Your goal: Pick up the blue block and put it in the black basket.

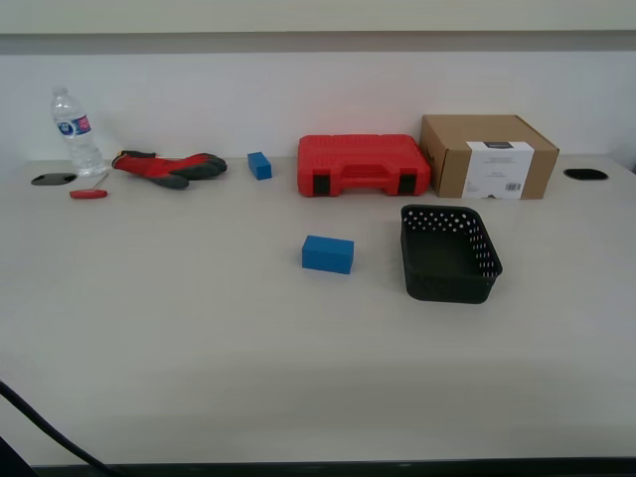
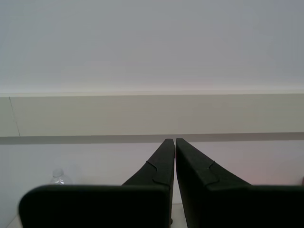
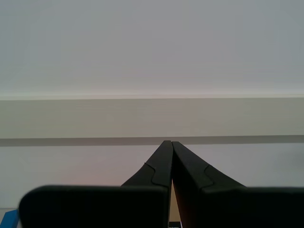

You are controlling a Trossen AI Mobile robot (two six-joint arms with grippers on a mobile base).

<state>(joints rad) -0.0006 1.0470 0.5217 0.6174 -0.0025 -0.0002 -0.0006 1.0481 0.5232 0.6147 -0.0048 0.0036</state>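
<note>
Both grippers sit closed and empty, aimed at the wall rather than the table: my first gripper shows its fingertips nearly together with a thin slit between them, and my second gripper has its tips meeting at a point. Neither arm shows in the exterior view, so you start from well away from the work.

Your target, the blue block, lies flat on the table just below the centre of the exterior view, with bare surface all round it. It looks like a rigid, matte solid, probably light, and not something that would crush or slide out of the pads easily. You would do best to open wide, come straight down and close across its shorter width, on the two long flat faces near the middle, so it does not twist.

Just to the right of it in the frame, apart and not touching, stands the black basket, open side up and seemingly empty; its perforated walls look thin, so lower the block in rather than knock the rim.

Further back, toward the upper part of the frame, sit a smaller blue cube, a red case and a cardboard box; at upper left are a glove, a screwdriver and a water bottle. Don't confuse the cube with your block.
</note>
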